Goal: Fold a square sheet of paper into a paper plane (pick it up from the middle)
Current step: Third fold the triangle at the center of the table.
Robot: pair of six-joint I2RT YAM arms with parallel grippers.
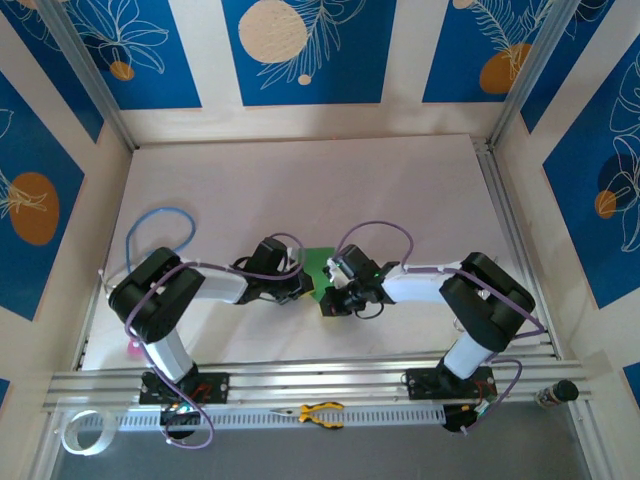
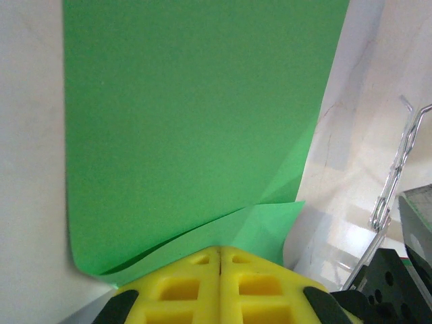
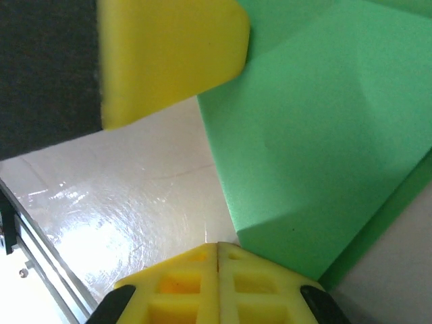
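Observation:
The green square sheet of paper (image 1: 318, 266) lies on the white table between the two arms, with one part folded over as a flap (image 2: 270, 226). My left gripper (image 2: 221, 251) is shut, its tips against that flap; whether paper sits between them I cannot tell. In the right wrist view, a yellow finger of the left gripper (image 3: 169, 54) rests on the paper (image 3: 324, 135). My right gripper (image 3: 217, 245) is shut, its tips down at the table by the paper's edge. From above, the left gripper (image 1: 309, 286) and right gripper (image 1: 326, 300) almost meet.
Yellow-handled pliers (image 1: 320, 413) lie on the near rail (image 1: 330, 380). A pink object (image 1: 133, 348) sits by the left arm's base, a tape roll (image 1: 85, 432) at the near left. Metal frame posts and patterned walls enclose the table (image 1: 300, 190).

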